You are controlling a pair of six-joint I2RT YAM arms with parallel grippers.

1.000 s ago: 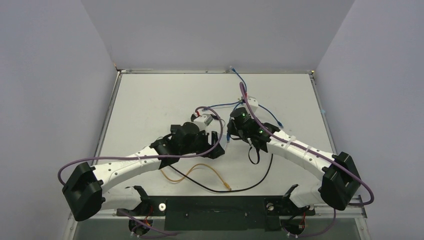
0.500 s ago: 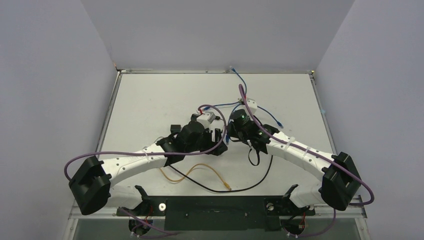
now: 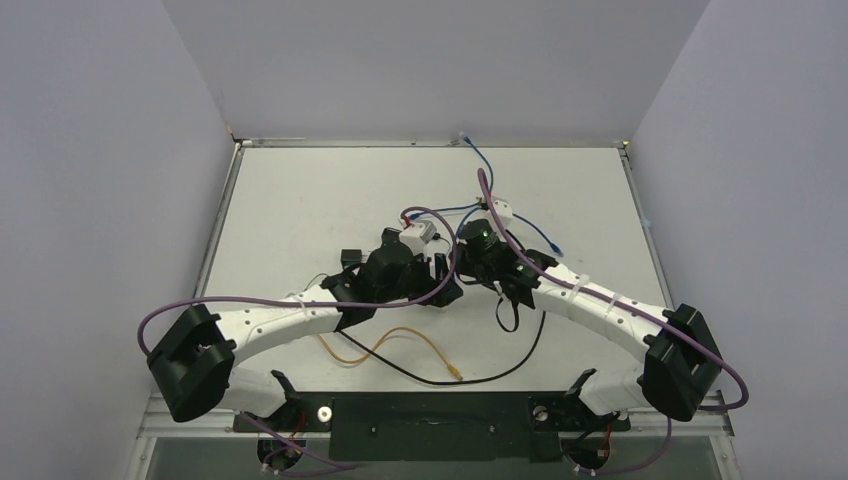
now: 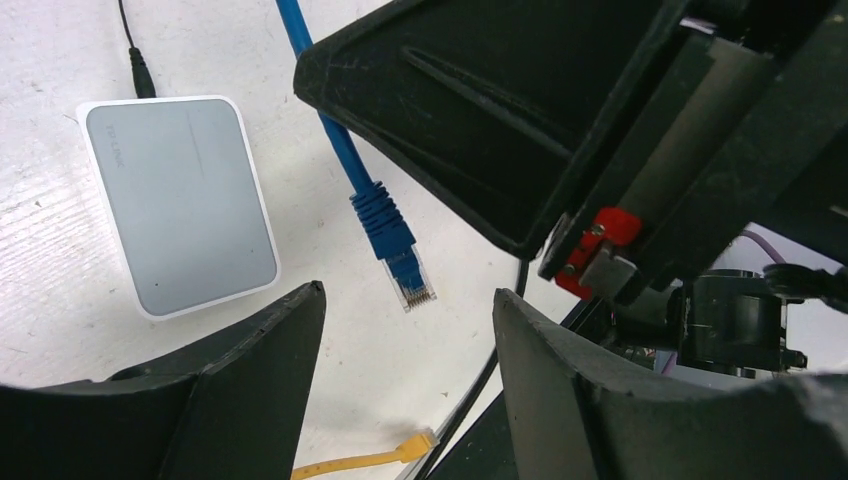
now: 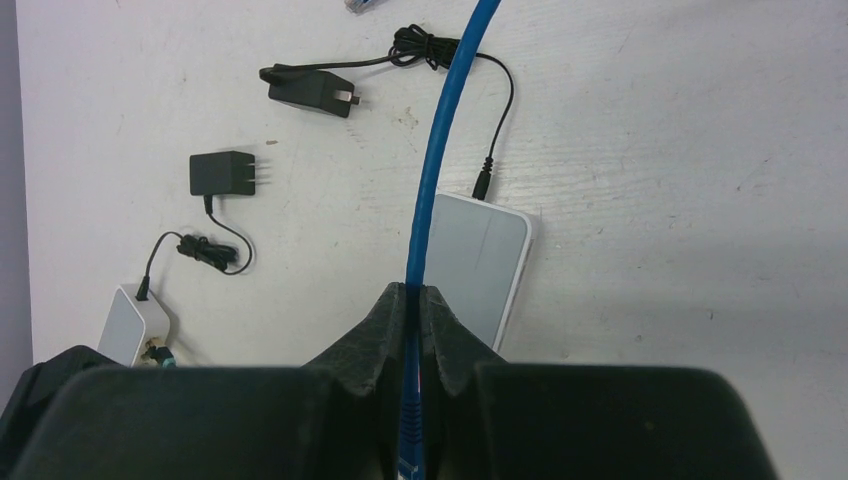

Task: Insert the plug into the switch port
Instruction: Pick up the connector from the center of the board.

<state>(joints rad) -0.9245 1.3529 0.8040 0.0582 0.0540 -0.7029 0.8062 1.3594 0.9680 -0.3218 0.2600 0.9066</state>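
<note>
Judging from the table (image 3: 300, 200) downward, the step in hand looked like a regrip of the plug ahead of insertion. The left arm (image 3: 270, 315) and right arm (image 3: 600, 300) met near the table's middle, wrists close together. The switch (image 4: 180, 200) lay flat on the table, grey face up, with a black lead (image 4: 138, 72) entering one narrow edge. The port itself showed in no view, so which edge carried it could not be told. The blue cable (image 5: 440, 150) crossed the switch in the right wrist view, and the right gripper (image 5: 412, 310) was clamped tight on it, a little behind the plug. The left gripper (image 4: 405, 340) stood open and held nothing, with one finger to each side of the plug (image 4: 410, 285). The plug hung free above the table, just beside the switch but apart from it, its clear tip pointing away from the box. To do this well, the left fingers should probably have closed squarely on the blue boot (image 4: 380, 220), not on the clear tip, before the right let go. A skewed pinch would likely have twisted the plug off its line into the port. The switch looked light and was unheld, so a push might have slid it.
</note>
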